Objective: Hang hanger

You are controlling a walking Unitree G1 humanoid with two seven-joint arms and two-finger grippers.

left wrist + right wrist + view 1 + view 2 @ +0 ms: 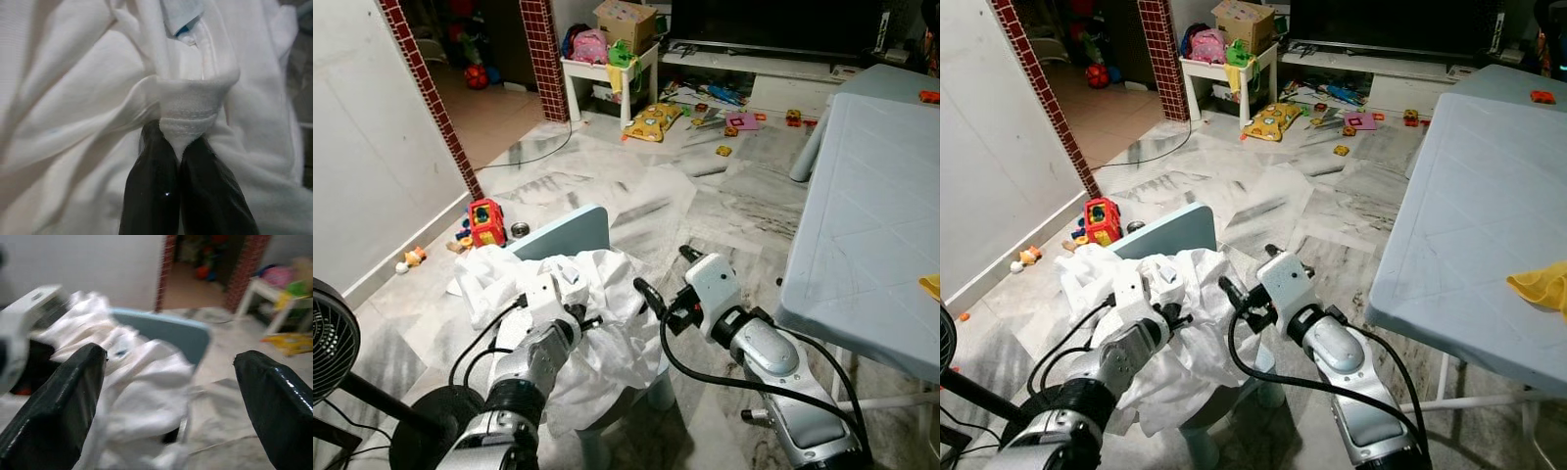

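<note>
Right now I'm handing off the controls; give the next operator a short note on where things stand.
Left gripper: shut on a fold of the white garment, which lies heaped on the small blue chair.
Right gripper: open, holding nothing, hovering beside the garment.
Done: garment pinched at a seamed edge.
Left: no hanger or rail can be made out in these views, so find one, then get the garment hung. Nothing hung yet.

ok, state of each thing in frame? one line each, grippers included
left gripper: shut, pinching a hemmed fold of the white garment
right gripper: open, empty, beside the garment
white garment: crumpled, heaped on the chair
light blue chair: upright, seat covered by the garment
light blue table: upright, yellow cloth at its edge
yellow cloth: bunched
cardboard box: flaps open, on the white side table
fan: cannot tell if running
</note>
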